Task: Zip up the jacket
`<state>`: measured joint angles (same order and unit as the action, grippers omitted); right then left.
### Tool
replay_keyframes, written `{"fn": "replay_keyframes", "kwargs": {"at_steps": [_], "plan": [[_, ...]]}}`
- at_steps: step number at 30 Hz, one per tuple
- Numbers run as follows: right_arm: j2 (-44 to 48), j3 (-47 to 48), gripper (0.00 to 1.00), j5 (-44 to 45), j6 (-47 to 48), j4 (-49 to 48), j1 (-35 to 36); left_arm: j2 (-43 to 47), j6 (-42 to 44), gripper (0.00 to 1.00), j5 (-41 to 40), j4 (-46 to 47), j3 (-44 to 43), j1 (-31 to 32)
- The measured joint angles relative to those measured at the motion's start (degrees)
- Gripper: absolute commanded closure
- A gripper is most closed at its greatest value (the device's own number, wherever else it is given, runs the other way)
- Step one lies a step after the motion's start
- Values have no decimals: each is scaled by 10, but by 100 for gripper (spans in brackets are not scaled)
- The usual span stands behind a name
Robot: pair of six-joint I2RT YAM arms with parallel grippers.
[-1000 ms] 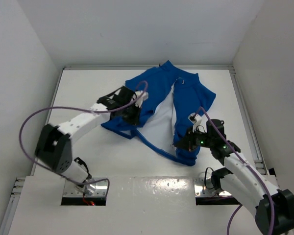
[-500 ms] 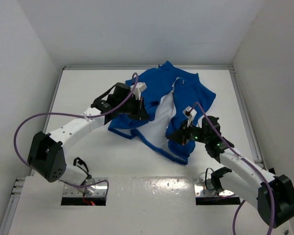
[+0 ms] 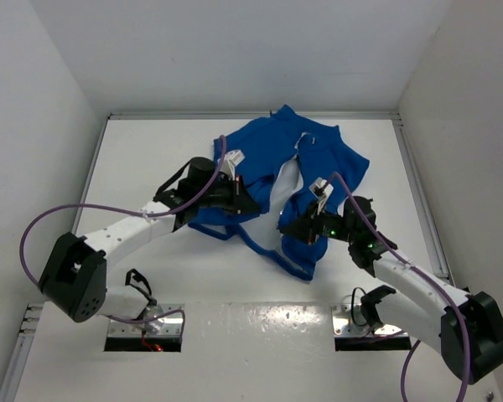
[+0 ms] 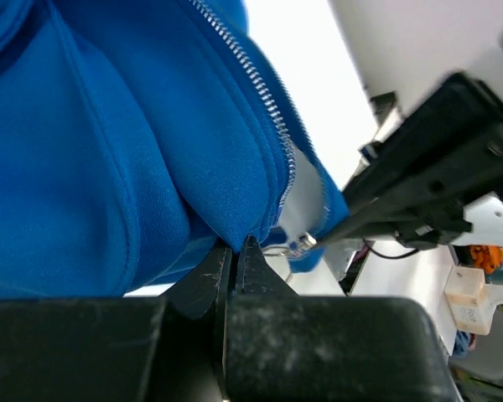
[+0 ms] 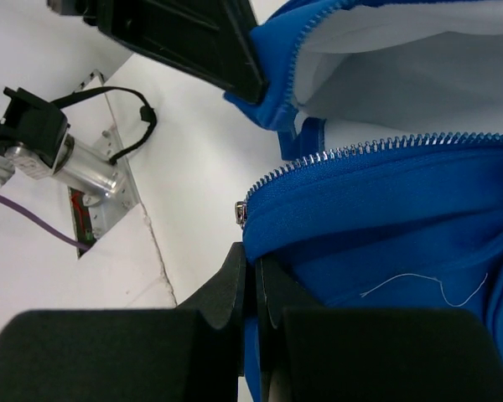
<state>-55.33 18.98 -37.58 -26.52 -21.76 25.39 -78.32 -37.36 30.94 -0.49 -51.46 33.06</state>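
The bright blue jacket [image 3: 272, 155] lies open at the table's middle back, white lining showing between its front halves. My left gripper [image 3: 250, 207] is shut on the lower hem of the jacket's left half [image 4: 134, 159], next to its silver zipper teeth [image 4: 256, 84]. My right gripper [image 3: 287, 230] is shut on the lower hem of the right half [image 5: 386, 209], just under the zipper's bottom end and its small metal slider [image 5: 241, 213]. Both hems are lifted and drawn close together. The right gripper's black body shows in the left wrist view [image 4: 427, 184].
White walls enclose the table on three sides. A metal rail [image 3: 419, 184] runs along the right edge. Both arm bases and their cables [image 3: 142, 293] sit at the near edge. Bare white table [image 3: 142, 159] lies left of the jacket.
Both grippers moved toward each other, pulling the two lower front edges of the jacket together. The white lining gap has narrowed and the fabric has bunched near the middle.
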Motion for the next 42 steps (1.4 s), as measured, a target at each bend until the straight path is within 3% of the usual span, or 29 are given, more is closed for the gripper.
{"fn": "replay_keyframes", "kwargs": {"at_steps": [6,10,23,42], "plan": [[-1,9,100,-3,-21,-9,0,83,-14,100,-5,104,83,6],[-5,19,100,-5,-38,-17,0,107,-11,100,-21,133,91,24],[-8,46,100,-51,-68,-26,0,114,26,100,-81,132,91,55],[-16,49,100,-92,-93,-22,-31,130,59,100,-73,125,100,55]]}}
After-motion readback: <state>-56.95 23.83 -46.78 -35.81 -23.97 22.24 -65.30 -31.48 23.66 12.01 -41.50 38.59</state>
